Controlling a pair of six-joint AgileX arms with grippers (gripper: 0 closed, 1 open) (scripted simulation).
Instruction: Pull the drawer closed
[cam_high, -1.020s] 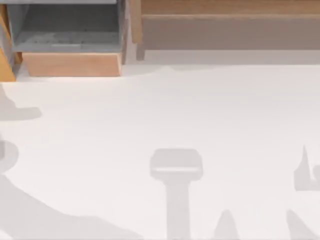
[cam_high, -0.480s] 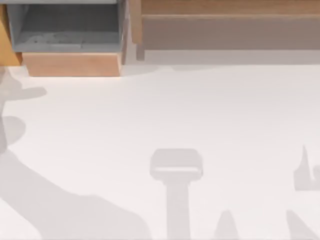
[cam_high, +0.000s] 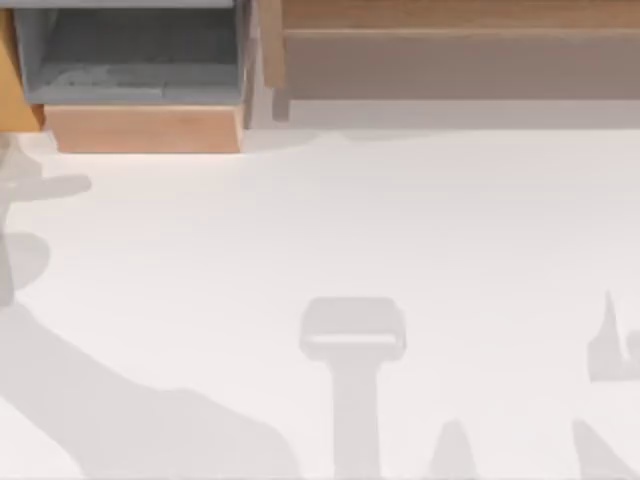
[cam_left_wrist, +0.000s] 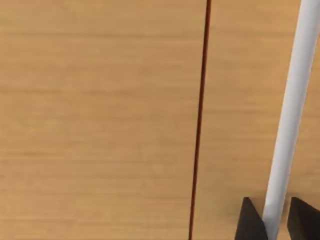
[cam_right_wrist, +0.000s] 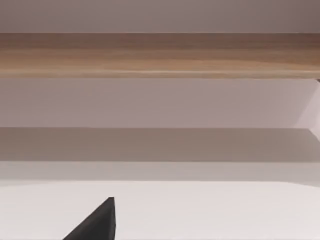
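Bright even light, soft grey arm shadows on the white table (cam_high: 400, 220), mild blur

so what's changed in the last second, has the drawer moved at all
The drawer shifted slightly to the right between the first picture and the next, then held. The arm shadows at the table's left edge spread further in. In the left wrist view the left gripper has its fingertips either side of a white bar against a wood panel. The shelf unit stayed put.
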